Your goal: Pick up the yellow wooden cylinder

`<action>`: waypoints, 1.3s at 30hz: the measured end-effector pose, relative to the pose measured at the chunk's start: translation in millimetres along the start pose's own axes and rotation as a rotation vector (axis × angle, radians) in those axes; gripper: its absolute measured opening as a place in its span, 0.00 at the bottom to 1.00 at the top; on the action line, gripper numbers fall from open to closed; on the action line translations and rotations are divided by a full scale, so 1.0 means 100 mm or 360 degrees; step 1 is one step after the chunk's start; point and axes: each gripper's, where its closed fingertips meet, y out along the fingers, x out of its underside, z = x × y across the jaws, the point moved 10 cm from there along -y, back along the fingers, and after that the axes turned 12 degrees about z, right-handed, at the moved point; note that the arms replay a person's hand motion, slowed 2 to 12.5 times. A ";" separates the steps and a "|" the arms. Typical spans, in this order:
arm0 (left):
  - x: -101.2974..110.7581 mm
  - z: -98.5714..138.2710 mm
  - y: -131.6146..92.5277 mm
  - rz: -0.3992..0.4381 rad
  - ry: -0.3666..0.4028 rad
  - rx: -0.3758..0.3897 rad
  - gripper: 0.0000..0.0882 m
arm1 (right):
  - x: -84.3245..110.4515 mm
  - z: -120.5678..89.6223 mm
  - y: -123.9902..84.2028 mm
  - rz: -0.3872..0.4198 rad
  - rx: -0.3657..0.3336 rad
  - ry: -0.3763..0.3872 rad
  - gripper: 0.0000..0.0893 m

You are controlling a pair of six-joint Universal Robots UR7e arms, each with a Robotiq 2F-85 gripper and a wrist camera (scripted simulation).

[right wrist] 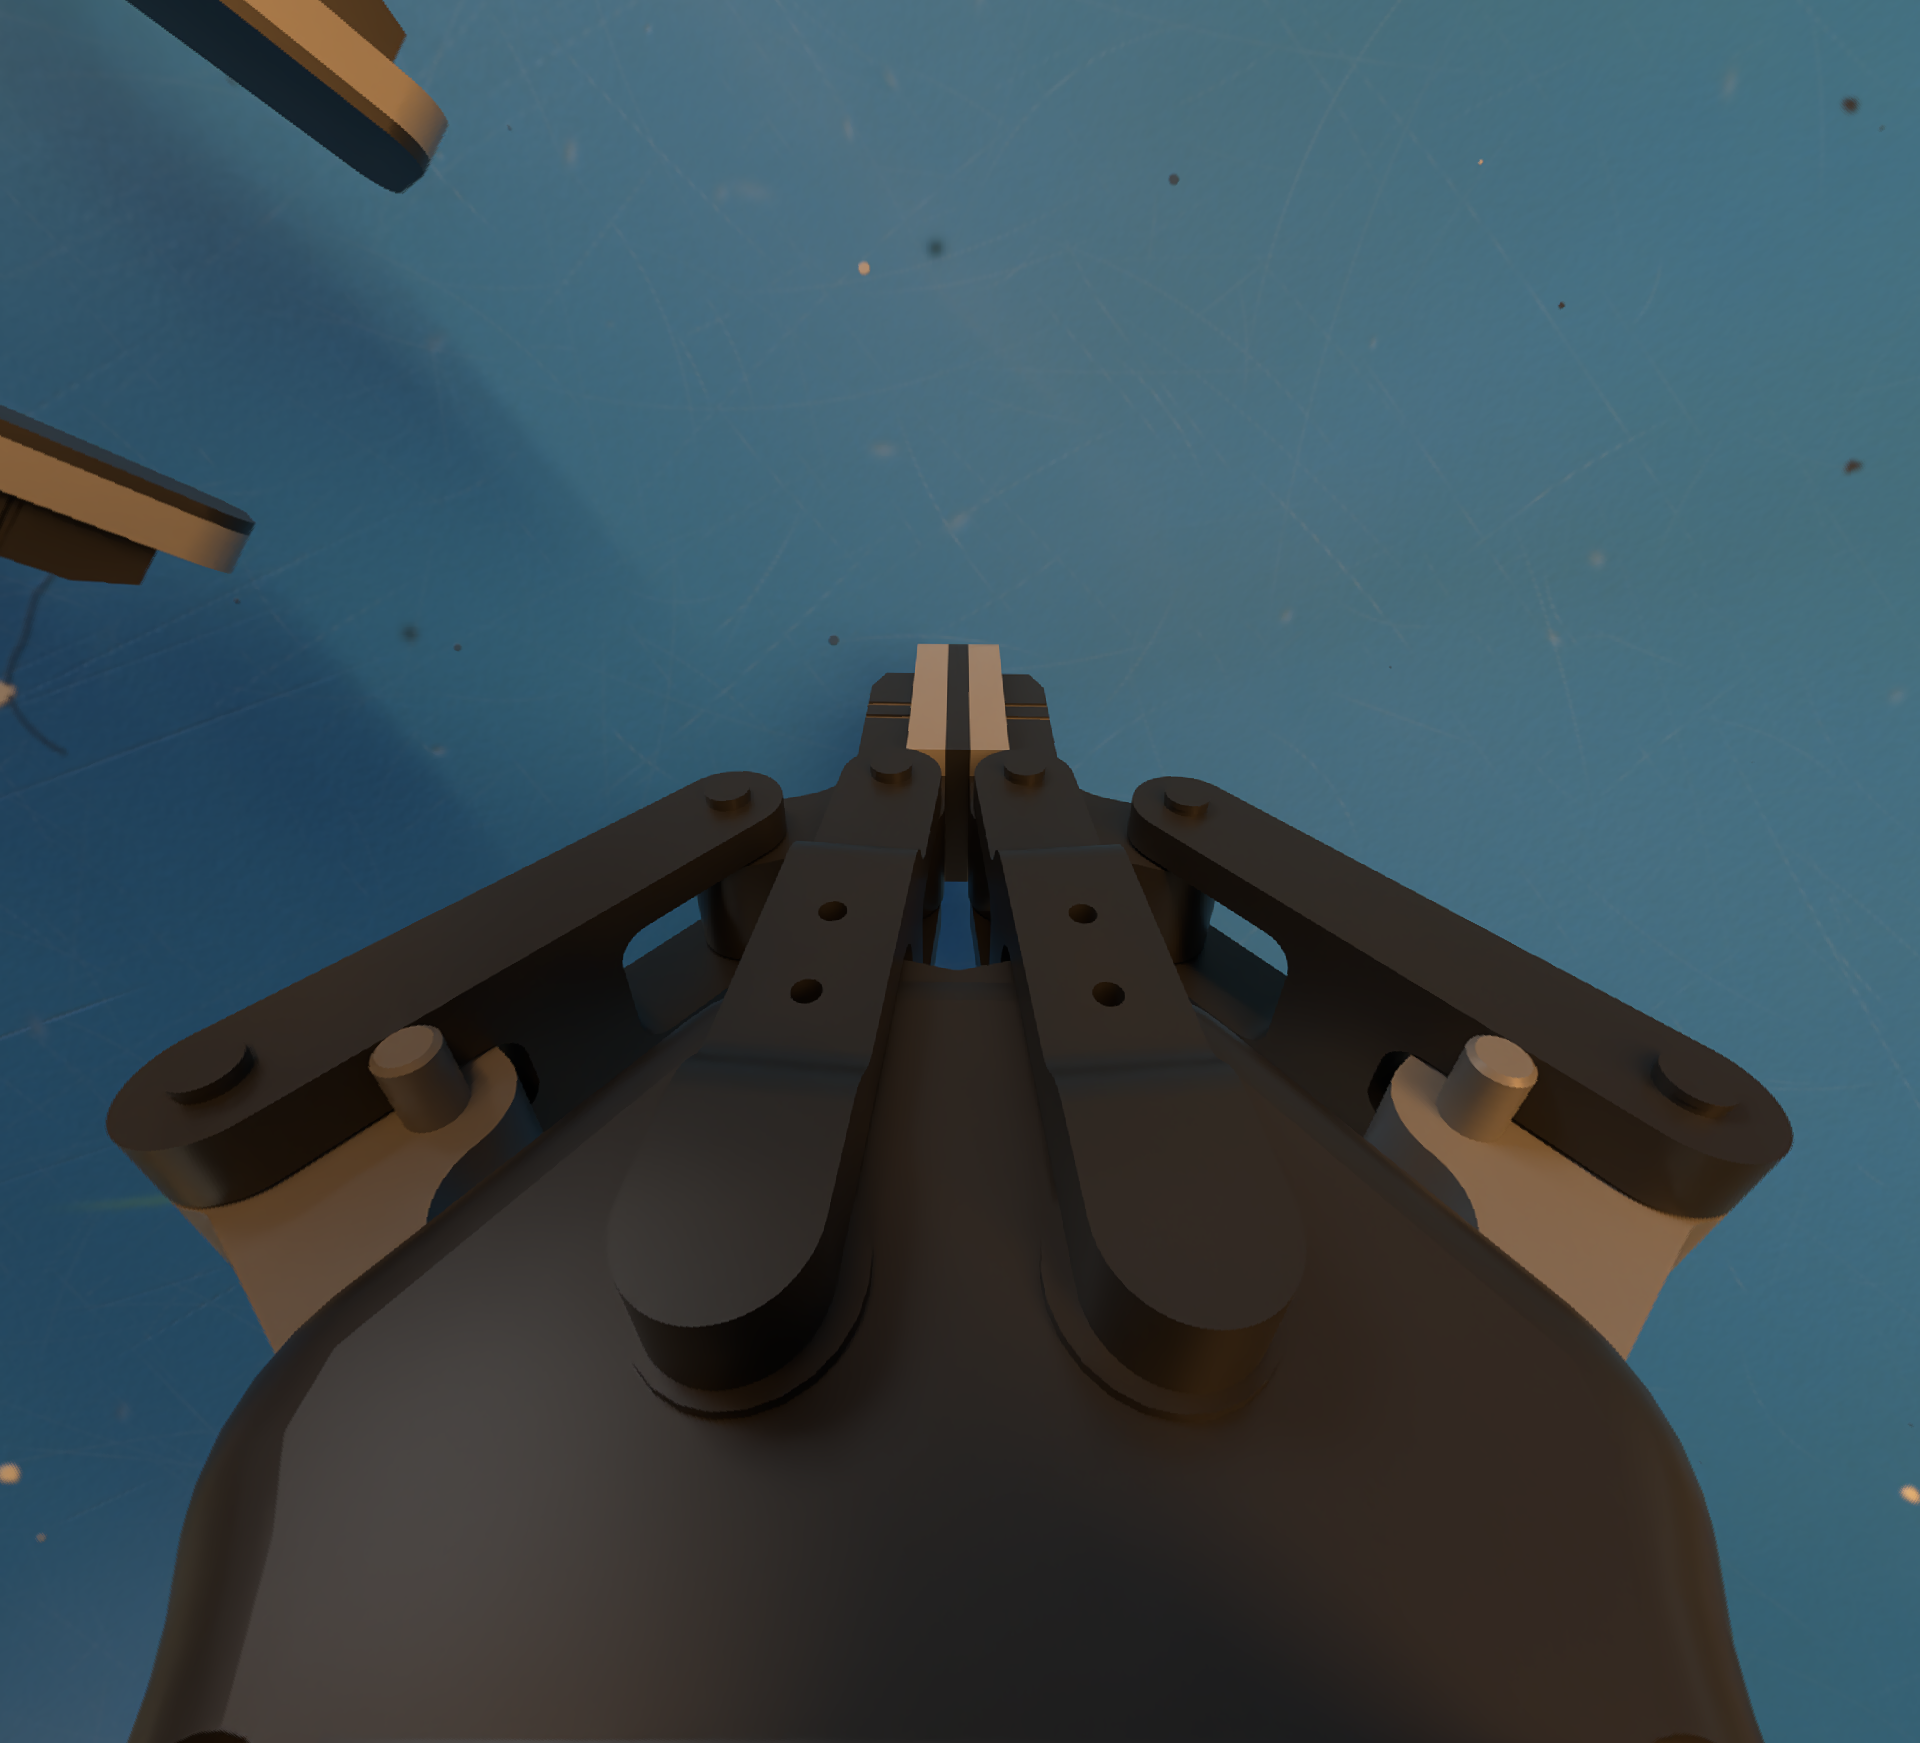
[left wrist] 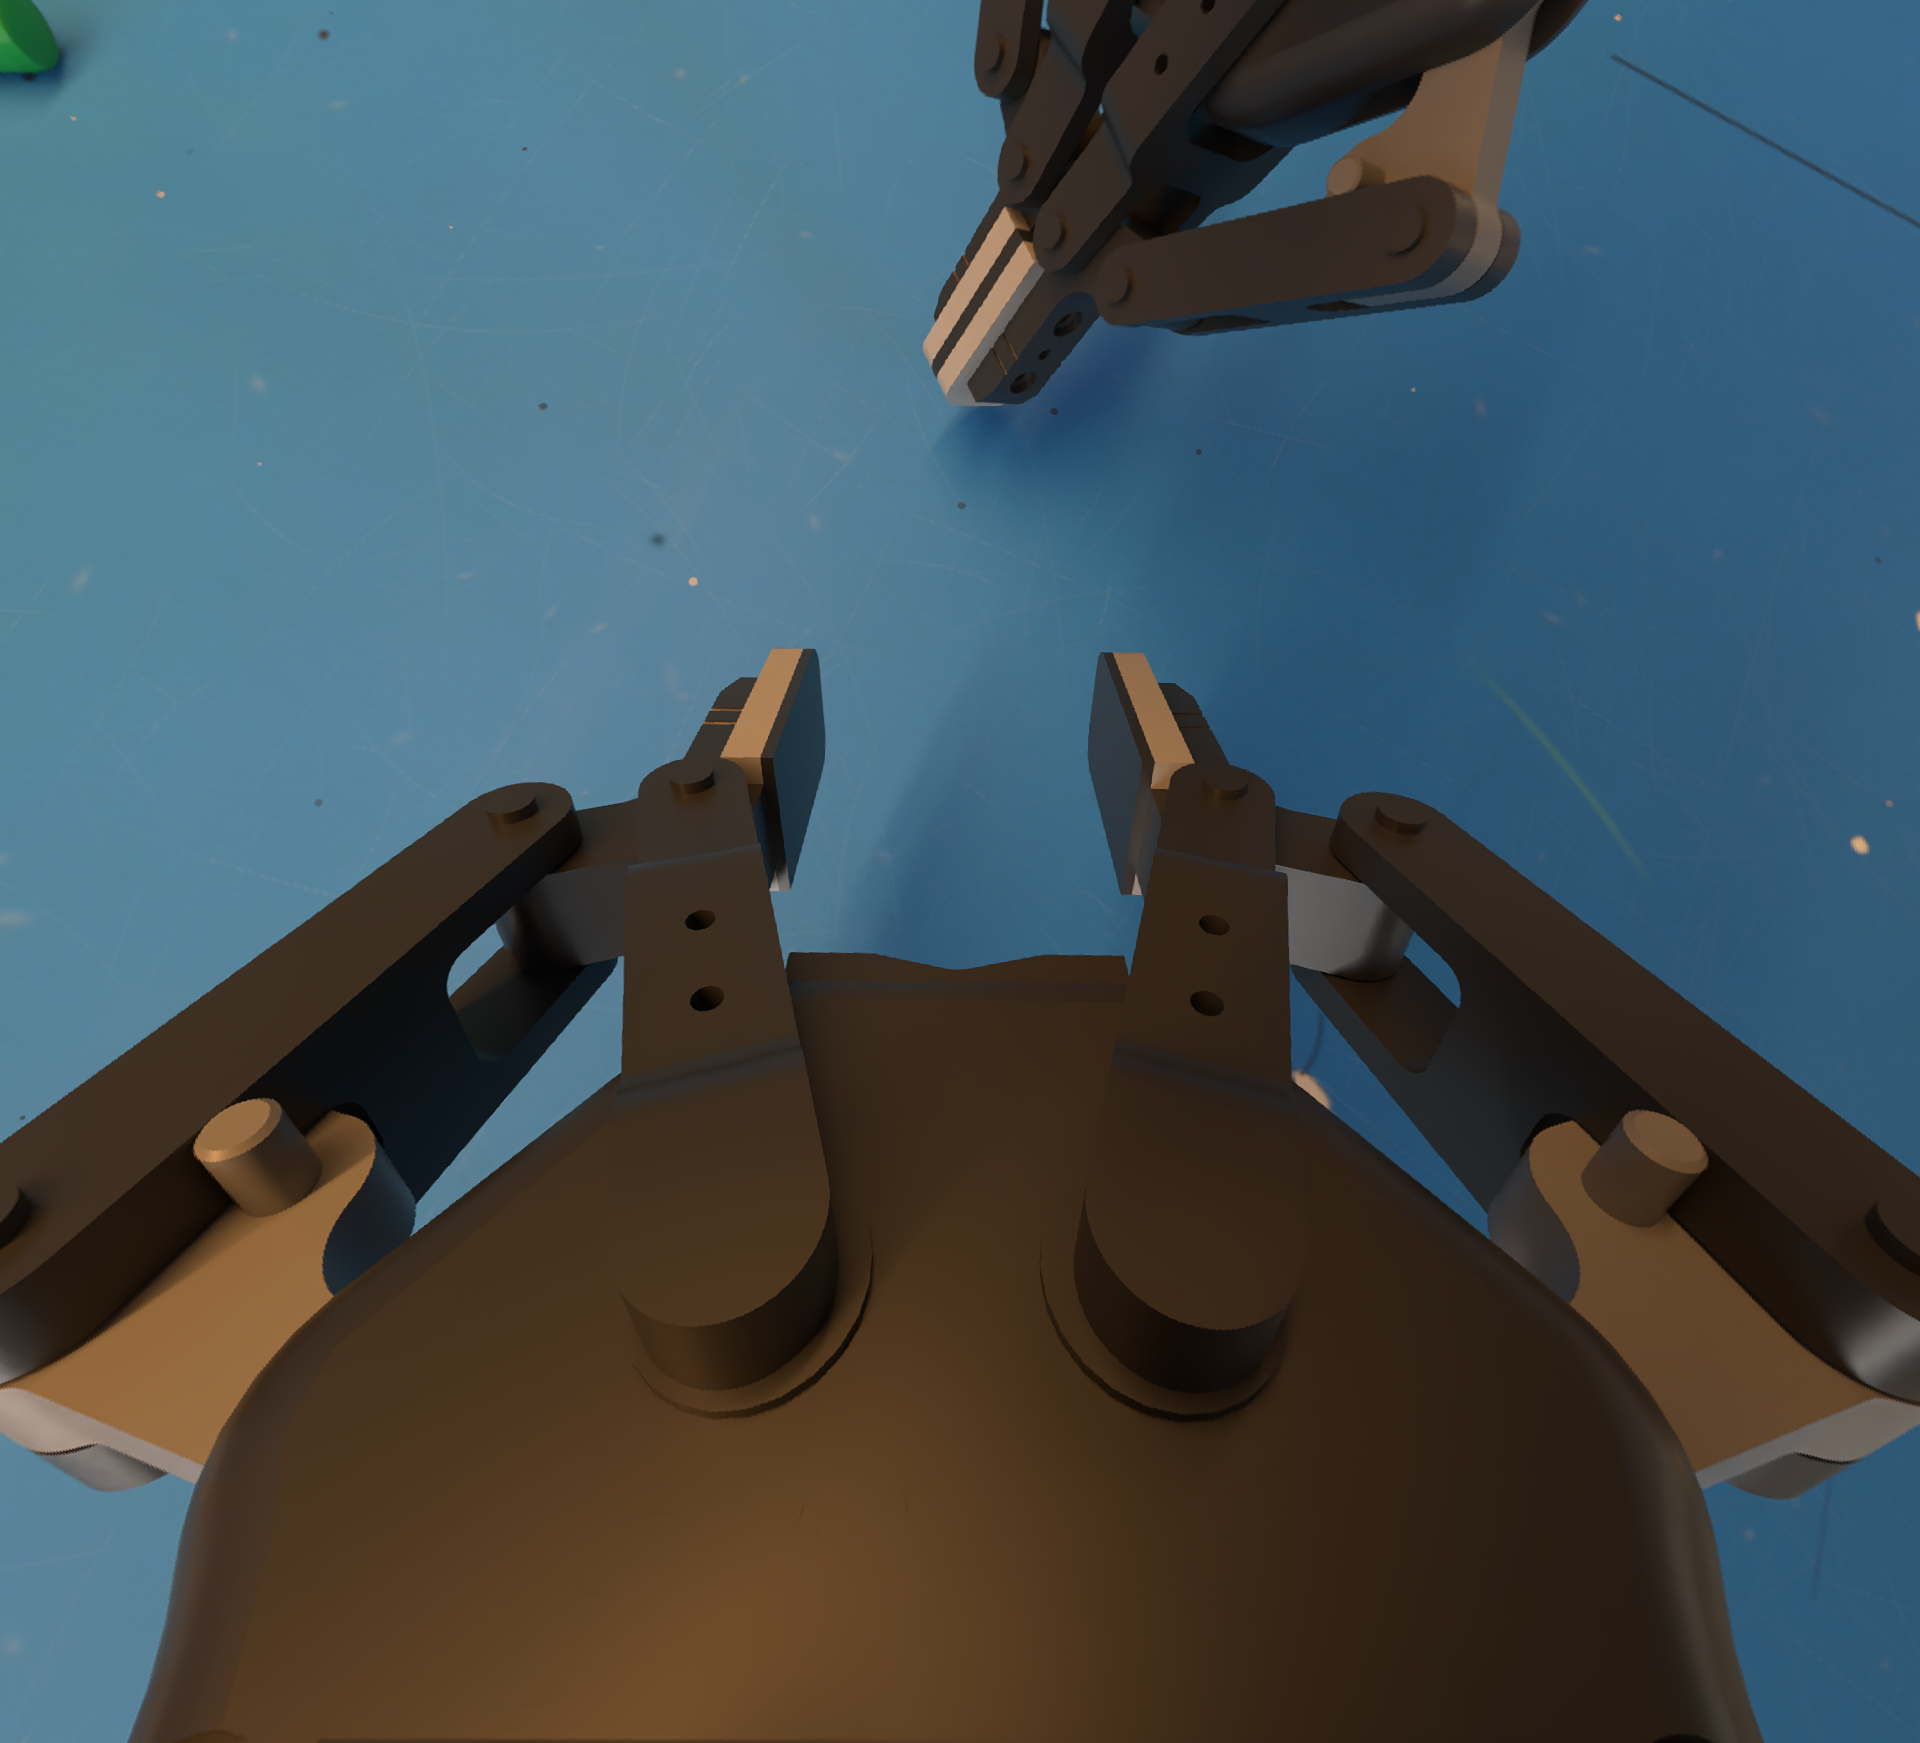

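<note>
Blue table (left wrist: pixel 520 446) fills both views, and no yellow cylinder shows anywhere, so finding it comes first. I'd say the left gripper (left wrist: pixel 956 758), fingers spread wide around nothing, should lift and look about before committing. The right gripper (right wrist: pixel 957 696) hangs pinched together, empty, its tip near the table and close ahead of the left one, rather in the way. A green piece (left wrist: pixel 26 36) sits off at the far left edge, well apart
</note>
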 end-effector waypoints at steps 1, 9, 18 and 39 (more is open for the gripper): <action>0.00 0.00 -0.01 0.0004 0.0001 -0.0006 0.53 | 0.00 0.00 -0.01 0.0020 -0.0001 0.0009 0.00; 0.02 0.01 -0.19 0.0115 0.0005 -0.0094 0.56 | -0.02 -0.02 -0.31 0.0312 0.0008 0.0038 0.00; 0.11 -0.01 -0.64 0.0254 -0.0104 -0.0269 0.58 | 0.20 -0.04 -0.67 0.0805 -0.0001 0.0007 0.01; 0.83 0.00 -1.42 0.0056 -0.0411 -0.0802 0.59 | 0.59 -0.21 -0.81 0.1087 -0.0135 0.0155 0.23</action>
